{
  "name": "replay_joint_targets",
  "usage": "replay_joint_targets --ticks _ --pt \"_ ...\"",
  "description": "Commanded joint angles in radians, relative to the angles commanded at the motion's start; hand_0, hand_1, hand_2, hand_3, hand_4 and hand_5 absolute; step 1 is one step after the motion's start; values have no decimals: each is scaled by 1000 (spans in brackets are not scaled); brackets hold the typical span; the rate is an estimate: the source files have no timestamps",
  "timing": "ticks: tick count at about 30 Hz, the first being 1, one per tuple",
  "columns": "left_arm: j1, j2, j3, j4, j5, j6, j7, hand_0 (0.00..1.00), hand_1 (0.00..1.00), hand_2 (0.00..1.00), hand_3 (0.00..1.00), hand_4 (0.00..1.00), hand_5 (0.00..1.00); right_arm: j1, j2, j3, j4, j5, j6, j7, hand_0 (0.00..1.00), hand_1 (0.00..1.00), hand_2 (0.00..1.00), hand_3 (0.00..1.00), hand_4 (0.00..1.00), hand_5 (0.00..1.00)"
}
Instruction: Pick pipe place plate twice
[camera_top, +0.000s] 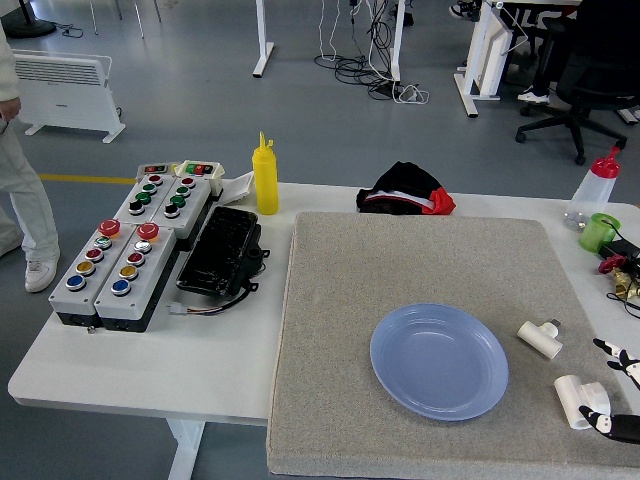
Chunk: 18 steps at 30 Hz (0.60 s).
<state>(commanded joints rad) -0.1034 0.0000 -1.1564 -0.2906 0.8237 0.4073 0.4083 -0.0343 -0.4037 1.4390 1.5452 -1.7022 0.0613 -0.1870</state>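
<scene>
The right robot hand (612, 392) hovered with fingers spread, holding nothing, beside the nearer white plastic pipe fitting (577, 398) on the grey mat (330, 340); it needed a centred pinch before lifting toward the empty blue plate (439, 361).

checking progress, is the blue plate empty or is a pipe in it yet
Empty: the blue plate shows only bare surface; both white pipe fittings lie on the mat right of it.

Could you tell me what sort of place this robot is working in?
Probably a robotics lab or workshop: push-button control boxes on the white table, loose cables across the bare floor, and an office chair at desks behind.
</scene>
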Motion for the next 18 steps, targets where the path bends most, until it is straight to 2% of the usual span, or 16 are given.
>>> replay_joint_targets --ticks 8,14,17,18 --pt "-2 0 0 0 3 -1 1 581 626 644 608 399 998 -3 -2 -1 7 5 6 -3 998 935 998 989 801 345" --pt "-1 0 -2 -1 8 -1 4 581 626 644 607 398 998 -26 -8 1 53 24 15 -3 998 934 998 988 801 354" --pt "-1 0 -3 -1 8 0 5 581 626 644 607 398 998 -28 -9 -8 55 22 27 -13 998 934 998 988 801 354" --pt "-1 0 -2 -1 8 1 5 581 626 643 605 397 998 -23 -10 -15 47 22 34 -26 998 922 982 950 797 359"
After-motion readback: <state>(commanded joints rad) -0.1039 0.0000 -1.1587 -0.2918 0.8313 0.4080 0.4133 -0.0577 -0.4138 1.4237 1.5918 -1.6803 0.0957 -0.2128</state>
